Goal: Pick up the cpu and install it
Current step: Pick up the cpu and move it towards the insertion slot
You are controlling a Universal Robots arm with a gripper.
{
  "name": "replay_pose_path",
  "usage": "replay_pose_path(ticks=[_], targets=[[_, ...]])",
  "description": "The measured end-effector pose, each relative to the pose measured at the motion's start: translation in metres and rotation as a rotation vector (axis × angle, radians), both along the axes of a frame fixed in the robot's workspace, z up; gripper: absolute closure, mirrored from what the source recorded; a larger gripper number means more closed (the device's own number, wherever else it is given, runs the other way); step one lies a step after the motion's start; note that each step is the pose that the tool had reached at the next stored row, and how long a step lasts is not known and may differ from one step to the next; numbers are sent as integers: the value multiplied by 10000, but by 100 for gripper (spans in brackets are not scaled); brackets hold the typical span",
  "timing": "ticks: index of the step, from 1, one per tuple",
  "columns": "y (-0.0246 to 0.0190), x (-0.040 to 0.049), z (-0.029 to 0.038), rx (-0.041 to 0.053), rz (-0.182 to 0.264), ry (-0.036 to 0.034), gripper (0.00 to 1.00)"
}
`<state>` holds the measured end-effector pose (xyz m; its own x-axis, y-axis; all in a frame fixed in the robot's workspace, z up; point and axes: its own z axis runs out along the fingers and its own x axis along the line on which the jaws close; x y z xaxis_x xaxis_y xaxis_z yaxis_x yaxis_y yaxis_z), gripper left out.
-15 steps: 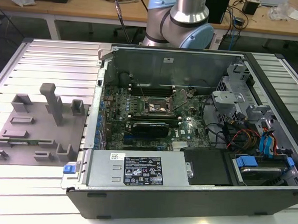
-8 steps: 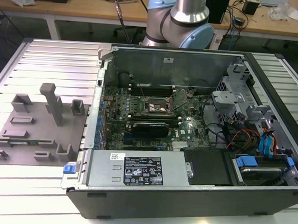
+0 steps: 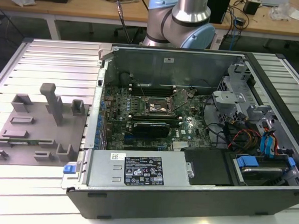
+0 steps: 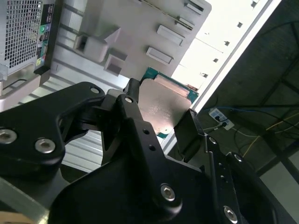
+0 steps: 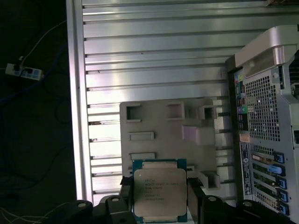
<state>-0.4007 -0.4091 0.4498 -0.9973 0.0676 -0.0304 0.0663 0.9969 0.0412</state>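
Observation:
The cpu (image 5: 160, 196) is a flat square chip with a silvery top and a green rim, and it sits between my black fingers. My gripper (image 5: 160, 186) is shut on its two opposite edges. The second wrist view shows the cpu (image 4: 161, 105) from its side, clamped in the gripper (image 4: 161, 111). It hangs high above the grey moulded fixture (image 5: 163, 130) that lies on the ribbed metal table. In the exterior view the black-framed socket (image 3: 157, 108) sits on the motherboard inside the open computer case, with its metal lid tilted up.
The open case (image 3: 185, 204) fills the exterior view's right, with a power supply (image 3: 141, 169) at the front, drive cages and cables at the right. The grey fixture (image 3: 35, 131) has upright posts. The arm's base (image 3: 182, 21) stands behind the case. The case's rear panel (image 5: 261, 140) is beside the fixture.

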Motion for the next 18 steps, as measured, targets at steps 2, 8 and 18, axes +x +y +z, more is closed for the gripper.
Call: replay_pose_path(ticks=[2, 8, 18], targets=[[-1, 36, 0, -1, 1, 2, 45], [-1, 74, 0, 0, 1, 2, 45], [-3, 233, 0, -1, 0, 19, 45]])
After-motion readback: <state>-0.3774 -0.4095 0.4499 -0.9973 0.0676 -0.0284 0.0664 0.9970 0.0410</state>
